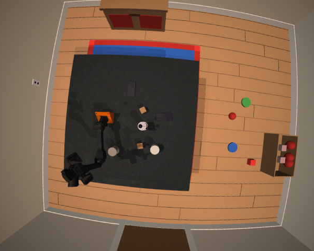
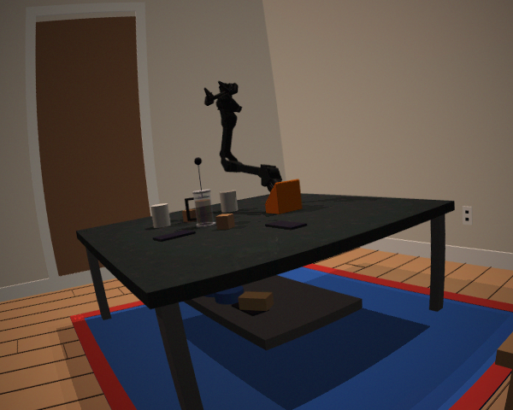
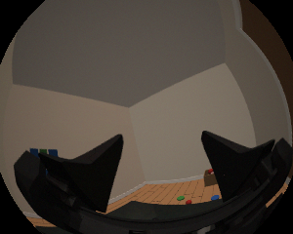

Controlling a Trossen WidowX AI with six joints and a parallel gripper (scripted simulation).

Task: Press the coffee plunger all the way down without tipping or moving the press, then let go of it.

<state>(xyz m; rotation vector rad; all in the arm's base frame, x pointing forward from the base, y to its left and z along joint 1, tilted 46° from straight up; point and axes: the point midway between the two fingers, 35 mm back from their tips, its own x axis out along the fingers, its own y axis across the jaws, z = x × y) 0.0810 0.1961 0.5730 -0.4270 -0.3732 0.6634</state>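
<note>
Reaching for the plunger has not yet begun, in our judgement: the pincer (image 2: 220,90) sits high in the upper middle of the exterior frame, fingers spread wide and gripping nothing, pointed up and away from the bench (image 2: 336,229). The coffee press (image 2: 203,207) stands upright left of centre in that view, its plunger knob (image 2: 197,161) raised on a thin rod well above the glass body, so the whole stroke remains. For the step in hand we would bring the pincer down directly above the knob, close on it or rest on it squarely, and push straight along the rod; any sideways load on so tall a lever could tip or slide the press. Two white cups (image 2: 160,214) and a small brown block (image 2: 225,220) stand near it, so a vertical approach seems safest. In the top view the press (image 1: 142,125) sits near mid-bench, well apart from the raised pincer (image 1: 74,172) at lower left, though rod height is lost there. On the wrist view we see only the parted fingertips against walls and floor; no press.
</note>
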